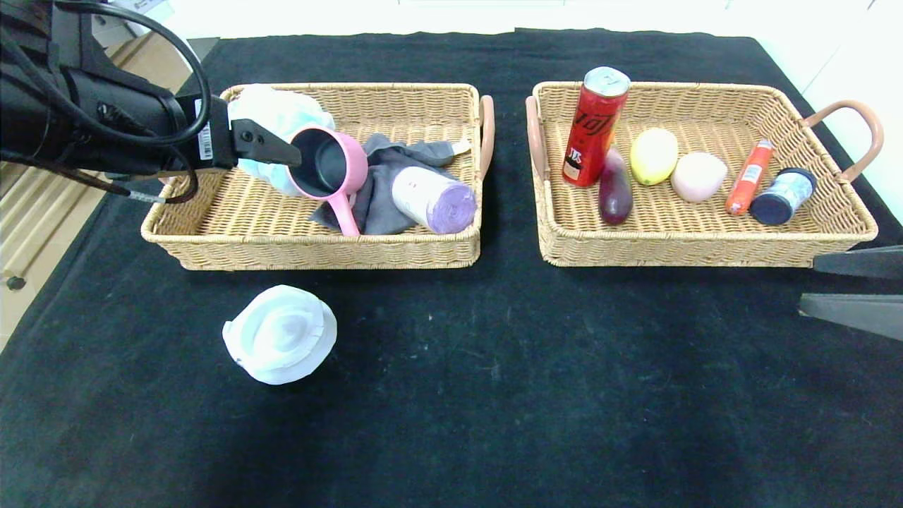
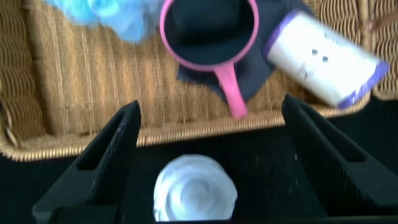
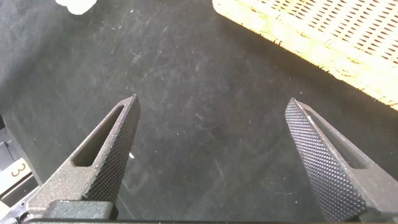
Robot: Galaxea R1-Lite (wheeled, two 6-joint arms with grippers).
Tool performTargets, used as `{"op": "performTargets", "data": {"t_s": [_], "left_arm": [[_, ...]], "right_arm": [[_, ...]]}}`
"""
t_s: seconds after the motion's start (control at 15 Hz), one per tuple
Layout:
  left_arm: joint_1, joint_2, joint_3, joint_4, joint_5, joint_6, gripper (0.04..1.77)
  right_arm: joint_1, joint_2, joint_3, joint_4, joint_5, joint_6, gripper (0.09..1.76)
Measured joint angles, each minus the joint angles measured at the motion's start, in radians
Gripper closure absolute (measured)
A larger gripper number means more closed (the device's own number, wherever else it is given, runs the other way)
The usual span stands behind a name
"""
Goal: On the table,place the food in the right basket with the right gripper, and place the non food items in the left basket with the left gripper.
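A white round cap-like item (image 1: 280,343) lies on the black cloth in front of the left basket (image 1: 211,247); it also shows in the left wrist view (image 2: 194,188). My left gripper (image 1: 282,152) is open and empty, held above the left basket beside a pink cup (image 1: 330,168). In the left wrist view the gripper (image 2: 211,106) frames the basket's front rim (image 2: 186,130), the pink cup (image 2: 208,28) and the white item. My right gripper (image 1: 846,289) is open and empty at the table's right edge, above bare cloth (image 3: 211,102).
The left basket also holds a pale blue cloth (image 1: 271,113), a grey cloth (image 1: 384,190) and a roll of purple bags (image 1: 434,200). The right basket (image 1: 705,247) holds a red can (image 1: 594,127), eggplant (image 1: 615,190), lemon (image 1: 653,156), pink fruit (image 1: 698,176), sausage (image 1: 749,176) and jar (image 1: 782,196).
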Motion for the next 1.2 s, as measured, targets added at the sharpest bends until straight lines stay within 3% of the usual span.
{"op": "performTargets", "data": {"t_s": [0.27,0.6,1.0,1.2], "left_arm": [[-0.047,-0.071,0.052,0.175,0.006,0.033,0.13],[-0.145,-0.084,0.063,0.312,0.018,0.051,0.12],[-0.259,-0.039,0.086,0.356,0.096,0.056,0.11],[-0.285,-0.005,0.103,0.356,0.126,0.050,0.11]], "right_arm": [[0.000,0.000,0.001,0.000,0.000,0.000,0.14],[0.000,0.000,0.001,0.000,0.000,0.000,0.14],[0.000,0.000,0.000,0.000,0.000,0.000,0.14],[0.000,0.000,0.000,0.000,0.000,0.000,0.14]]}}
